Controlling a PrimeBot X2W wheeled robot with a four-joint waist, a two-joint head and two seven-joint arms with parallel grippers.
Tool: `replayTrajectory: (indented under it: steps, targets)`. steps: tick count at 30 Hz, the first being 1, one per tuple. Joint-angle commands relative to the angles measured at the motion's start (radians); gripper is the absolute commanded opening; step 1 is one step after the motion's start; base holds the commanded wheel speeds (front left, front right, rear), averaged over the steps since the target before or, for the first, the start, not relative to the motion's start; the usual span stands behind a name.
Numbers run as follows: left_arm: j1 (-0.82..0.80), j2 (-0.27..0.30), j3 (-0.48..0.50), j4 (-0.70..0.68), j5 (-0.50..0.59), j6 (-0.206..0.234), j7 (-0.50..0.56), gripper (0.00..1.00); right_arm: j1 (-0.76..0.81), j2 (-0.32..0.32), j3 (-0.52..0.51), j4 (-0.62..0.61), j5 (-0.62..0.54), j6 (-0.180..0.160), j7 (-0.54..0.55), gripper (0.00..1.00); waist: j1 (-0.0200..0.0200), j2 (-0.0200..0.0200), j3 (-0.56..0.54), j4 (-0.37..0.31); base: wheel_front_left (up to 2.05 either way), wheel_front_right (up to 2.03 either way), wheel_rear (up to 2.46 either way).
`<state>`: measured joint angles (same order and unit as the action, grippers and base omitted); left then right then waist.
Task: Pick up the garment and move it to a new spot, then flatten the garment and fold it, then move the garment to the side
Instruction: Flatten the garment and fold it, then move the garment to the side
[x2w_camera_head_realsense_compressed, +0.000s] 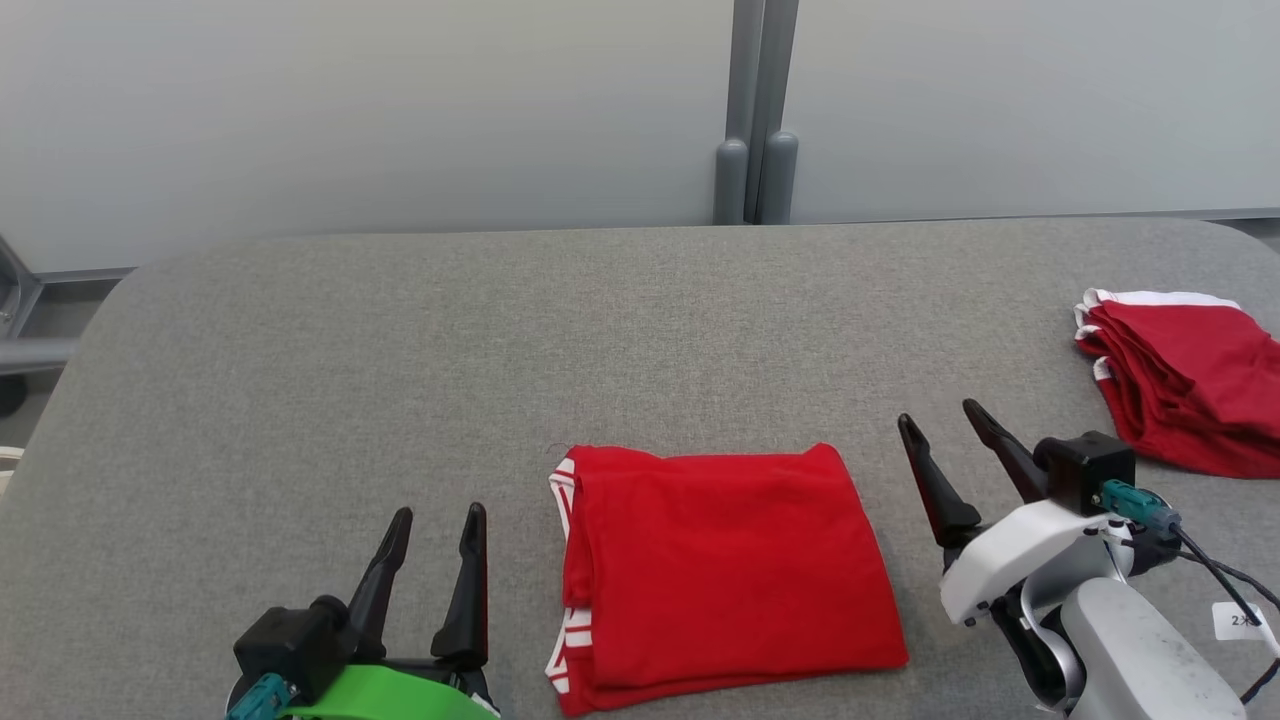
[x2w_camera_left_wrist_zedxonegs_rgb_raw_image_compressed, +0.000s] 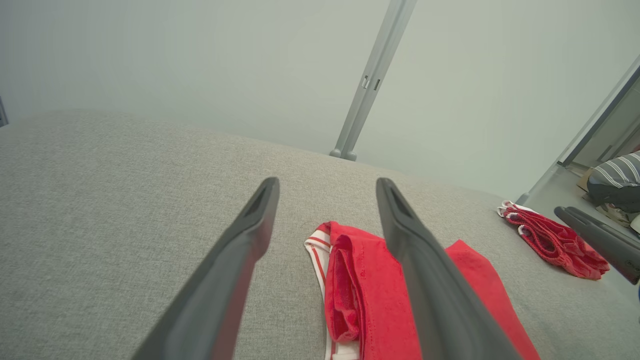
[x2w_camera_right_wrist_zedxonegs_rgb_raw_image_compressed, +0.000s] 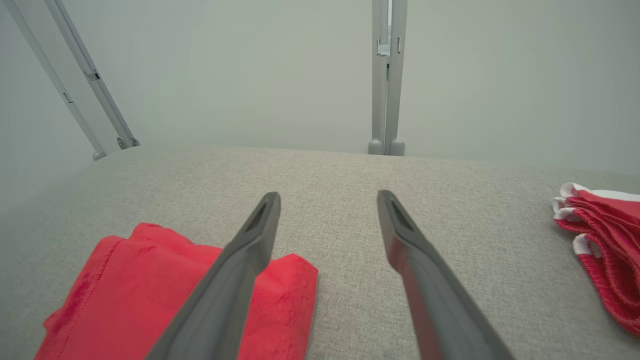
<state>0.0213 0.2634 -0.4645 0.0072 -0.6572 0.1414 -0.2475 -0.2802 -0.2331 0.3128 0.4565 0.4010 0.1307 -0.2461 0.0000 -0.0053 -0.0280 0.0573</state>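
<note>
A red garment (x2w_camera_head_realsense_compressed: 720, 570) with white-striped trim lies folded into a rectangle on the grey table (x2w_camera_head_realsense_compressed: 400, 350), near the front edge. My left gripper (x2w_camera_head_realsense_compressed: 437, 512) stands open to its left, off the cloth, nothing between its fingers. My right gripper (x2w_camera_head_realsense_compressed: 940, 415) is open just right of the garment's right edge, apart from it. In the left wrist view the garment (x2w_camera_left_wrist_zedxonegs_rgb_raw_image_compressed: 370, 295) shows its folded, striped edge past the open fingers (x2w_camera_left_wrist_zedxonegs_rgb_raw_image_compressed: 250, 235). The right wrist view has the garment (x2w_camera_right_wrist_zedxonegs_rgb_raw_image_compressed: 125, 290) at lower left, partly behind the left finger (x2w_camera_right_wrist_zedxonegs_rgb_raw_image_compressed: 250, 250).
A stack of folded red garments (x2w_camera_head_realsense_compressed: 1185, 385) with white trim rests at the table's right edge, also in the wrist views as the stack (x2w_camera_left_wrist_zedxonegs_rgb_raw_image_compressed: 555, 242) and the stack (x2w_camera_right_wrist_zedxonegs_rgb_raw_image_compressed: 605, 245). A pale wall with a grey post (x2w_camera_head_realsense_compressed: 755, 110) stands behind the table.
</note>
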Motion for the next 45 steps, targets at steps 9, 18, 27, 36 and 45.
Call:
replayTrajectory:
  steps: [9, 18, 27, 36, 45]
  targets:
    - [-0.002, -0.004, -0.004, 0.003, 0.002, 0.001, -0.002, 1.00, 0.053, -0.064, 0.011, -0.024, 0.033, 0.000, 0.238, 1.00, 0.0000, 0.0053, 0.010, 0.039, 0.00, 0.00, 0.00]
    - [-0.007, -0.010, 0.001, 0.008, 0.003, -0.004, -0.009, 1.00, 0.065, -0.161, 0.084, -0.059, 0.234, 0.000, 0.418, 1.00, 0.0000, 0.0053, 0.034, 0.091, 0.00, 0.00, 0.00]
    - [-0.032, -0.016, 0.003, 0.016, 0.011, -0.011, -0.010, 1.00, 0.008, -0.183, 0.112, 0.004, 0.390, 0.000, 0.501, 1.00, 0.0000, 0.0053, 0.071, 0.144, 0.00, 0.00, 0.00]
    - [-0.041, -0.019, 0.012, 0.021, 0.013, -0.015, -0.014, 1.00, -0.041, -0.177, 0.170, 0.053, 0.530, 0.000, 0.566, 1.00, 0.0000, 0.0053, 0.089, 0.162, 0.00, 0.00, 0.00]
    - [-0.048, -0.025, 0.019, 0.024, 0.017, -0.019, -0.017, 1.00, -0.093, -0.181, 0.228, 0.070, 0.585, 0.000, 0.528, 0.00, 0.0000, 0.0053, 0.101, 0.149, 0.00, 0.00, 0.00]
